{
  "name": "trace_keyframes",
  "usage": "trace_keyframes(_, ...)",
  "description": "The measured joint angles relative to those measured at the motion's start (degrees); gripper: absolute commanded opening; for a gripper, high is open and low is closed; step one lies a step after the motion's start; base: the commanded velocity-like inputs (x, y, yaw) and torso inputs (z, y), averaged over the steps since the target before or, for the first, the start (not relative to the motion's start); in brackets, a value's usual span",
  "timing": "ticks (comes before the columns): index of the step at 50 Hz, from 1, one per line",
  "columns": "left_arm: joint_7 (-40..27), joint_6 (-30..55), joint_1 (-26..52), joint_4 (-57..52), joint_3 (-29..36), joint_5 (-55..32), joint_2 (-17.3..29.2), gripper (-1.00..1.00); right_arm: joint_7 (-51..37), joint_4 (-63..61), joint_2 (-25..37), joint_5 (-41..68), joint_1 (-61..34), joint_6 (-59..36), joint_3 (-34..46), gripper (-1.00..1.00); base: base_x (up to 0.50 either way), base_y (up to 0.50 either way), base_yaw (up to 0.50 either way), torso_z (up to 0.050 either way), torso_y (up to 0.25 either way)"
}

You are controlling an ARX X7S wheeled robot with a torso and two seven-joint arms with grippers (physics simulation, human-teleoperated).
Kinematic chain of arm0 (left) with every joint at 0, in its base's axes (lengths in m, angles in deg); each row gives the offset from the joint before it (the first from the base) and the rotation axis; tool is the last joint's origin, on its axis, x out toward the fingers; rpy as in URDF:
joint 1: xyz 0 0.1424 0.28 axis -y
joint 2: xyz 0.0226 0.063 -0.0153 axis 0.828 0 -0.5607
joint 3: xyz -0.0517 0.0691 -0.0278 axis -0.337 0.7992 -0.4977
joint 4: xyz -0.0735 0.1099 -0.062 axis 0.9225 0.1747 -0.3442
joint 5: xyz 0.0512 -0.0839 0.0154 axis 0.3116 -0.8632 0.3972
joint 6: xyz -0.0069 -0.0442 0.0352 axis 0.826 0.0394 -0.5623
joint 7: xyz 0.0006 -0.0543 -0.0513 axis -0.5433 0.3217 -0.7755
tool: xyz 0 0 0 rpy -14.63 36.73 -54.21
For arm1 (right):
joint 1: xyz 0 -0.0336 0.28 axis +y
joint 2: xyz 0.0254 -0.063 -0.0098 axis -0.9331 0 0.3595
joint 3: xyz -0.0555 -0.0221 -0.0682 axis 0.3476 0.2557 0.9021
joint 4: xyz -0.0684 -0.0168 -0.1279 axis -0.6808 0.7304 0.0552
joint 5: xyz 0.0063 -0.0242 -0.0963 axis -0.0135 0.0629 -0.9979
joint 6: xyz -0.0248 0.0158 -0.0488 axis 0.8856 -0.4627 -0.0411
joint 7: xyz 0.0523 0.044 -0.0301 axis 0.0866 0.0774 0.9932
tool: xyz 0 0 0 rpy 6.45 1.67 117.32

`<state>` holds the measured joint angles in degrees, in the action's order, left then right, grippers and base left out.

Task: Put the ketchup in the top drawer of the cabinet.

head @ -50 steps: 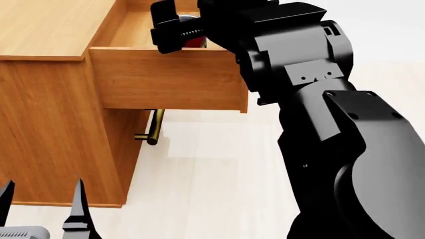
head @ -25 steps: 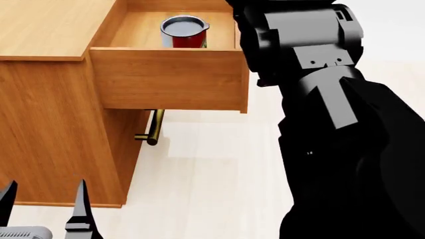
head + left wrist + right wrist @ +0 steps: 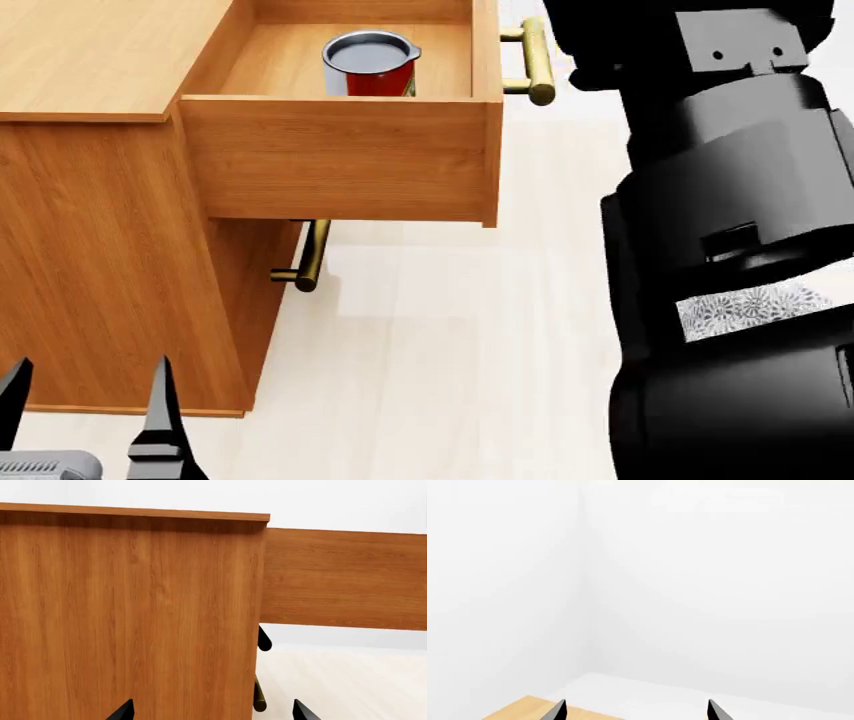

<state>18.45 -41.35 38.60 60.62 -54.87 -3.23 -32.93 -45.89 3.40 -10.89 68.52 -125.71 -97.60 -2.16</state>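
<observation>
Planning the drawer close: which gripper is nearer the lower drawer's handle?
Left. The left gripper hangs low beside the cabinet, near the lower handle. The right gripper faces blank wall.

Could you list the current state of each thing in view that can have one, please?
top drawer: pulled open.
ketchup: upright inside the top drawer, not held.
lower drawer, by its handle: shut.
left gripper: open, empty, low beside the cabinet.
right gripper: open, empty, facing the white wall.
</observation>
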Motion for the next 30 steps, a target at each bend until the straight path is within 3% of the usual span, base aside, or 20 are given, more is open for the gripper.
trace_keyframes(16, 0.05, -0.18, 0.45, 0.46, -0.03, -0.34, 0.22, 1.00, -15.80, -47.83, 17.45, 6.25, 18.82, -15.11, -11.87, 1.00, 0.00, 0.00, 0.00, 0.000, 0.000)
trace_keyframes(30, 0.27, -0.74, 0.85, 1.60, 0.07, -0.51, 0.20, 1.00, -25.01, -71.74, 28.70, 12.38, 33.17, -17.98, -19.63, 1.00, 0.00, 0.00, 0.00, 0.000, 0.000)
